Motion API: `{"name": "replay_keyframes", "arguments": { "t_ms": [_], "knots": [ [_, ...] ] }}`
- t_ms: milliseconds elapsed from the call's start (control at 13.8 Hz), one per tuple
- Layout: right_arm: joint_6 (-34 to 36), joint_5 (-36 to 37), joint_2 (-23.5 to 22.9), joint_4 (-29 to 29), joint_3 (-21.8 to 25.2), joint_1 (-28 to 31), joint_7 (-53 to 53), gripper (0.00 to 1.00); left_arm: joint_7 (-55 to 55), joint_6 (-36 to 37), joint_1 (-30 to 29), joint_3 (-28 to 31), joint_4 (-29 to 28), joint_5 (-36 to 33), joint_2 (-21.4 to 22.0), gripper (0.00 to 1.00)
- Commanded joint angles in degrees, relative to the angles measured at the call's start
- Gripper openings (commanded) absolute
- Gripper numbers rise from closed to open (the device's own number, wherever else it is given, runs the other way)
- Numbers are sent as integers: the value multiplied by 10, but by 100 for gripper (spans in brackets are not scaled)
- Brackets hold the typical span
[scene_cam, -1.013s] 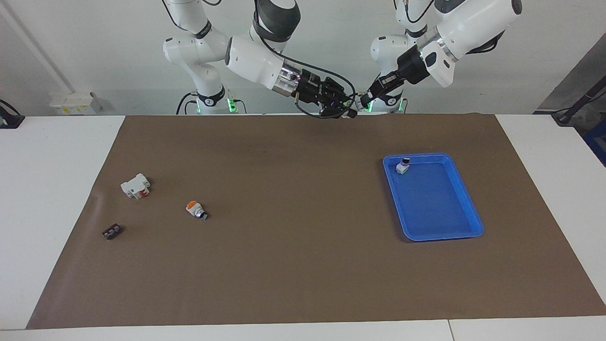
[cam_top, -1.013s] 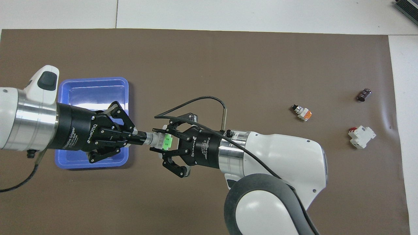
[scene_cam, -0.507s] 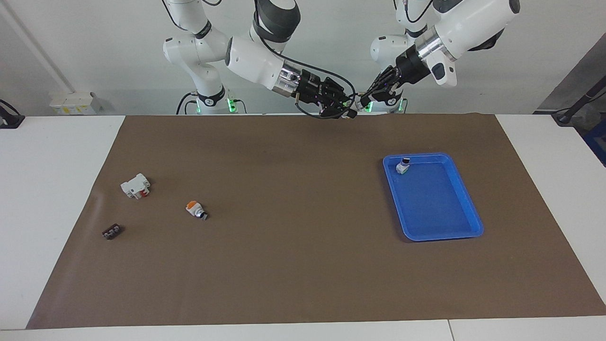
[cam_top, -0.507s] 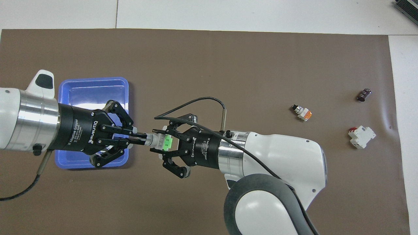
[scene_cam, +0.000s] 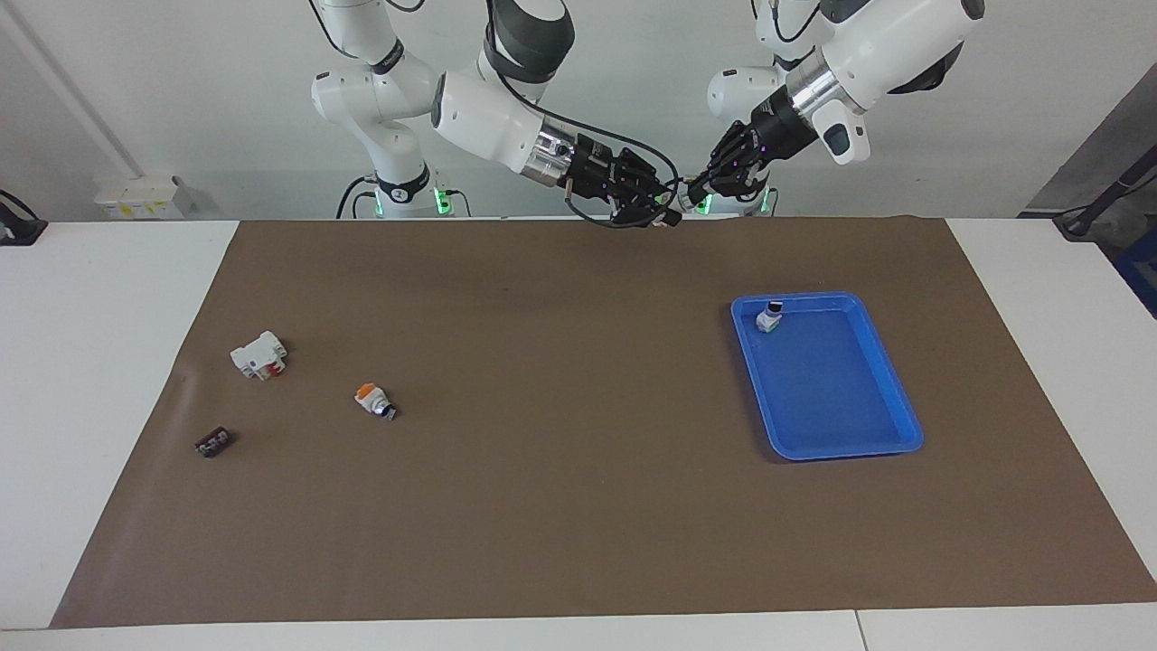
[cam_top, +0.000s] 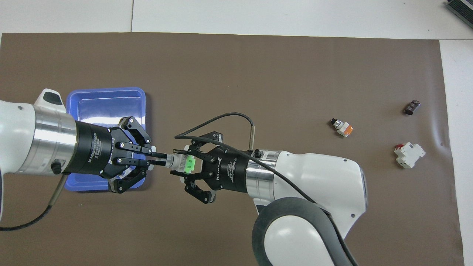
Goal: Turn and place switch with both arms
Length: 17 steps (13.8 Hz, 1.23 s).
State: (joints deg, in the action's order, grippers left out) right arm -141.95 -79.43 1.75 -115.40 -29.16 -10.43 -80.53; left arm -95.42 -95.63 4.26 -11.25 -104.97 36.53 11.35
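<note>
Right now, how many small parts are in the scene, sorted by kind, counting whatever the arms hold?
Small switches: 3, green-ended switch held between the left gripper and right gripper, orange-ended switch on the mat, one in the blue tray
White block with red part: 1
Small dark part: 1
Total: 5

Bright, even light falls from above, leaving faint short shadows. Glare sheens the glossy blue plastic tray. Both views are sharp.

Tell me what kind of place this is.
Probably a robotics lab bench: two Franka arms hold a switch between the left gripper and right gripper, over a brown mat with a blue tray.
</note>
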Motion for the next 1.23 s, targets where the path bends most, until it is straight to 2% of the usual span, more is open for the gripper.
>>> {"name": "replay_keyframes", "arguments": {
  "t_ms": [0,507,1158],
  "knots": [
    [-7,2,3,17,0,2,-7,0,-59,9,7,-11,-23,-5,13,0],
    [-7,2,3,17,0,2,-7,0,-161,12,6,-11,-37,-8,22,0],
    [-7,2,3,17,0,2,-13,0,-209,8,2,-11,-48,-8,26,0]
  ]
}}
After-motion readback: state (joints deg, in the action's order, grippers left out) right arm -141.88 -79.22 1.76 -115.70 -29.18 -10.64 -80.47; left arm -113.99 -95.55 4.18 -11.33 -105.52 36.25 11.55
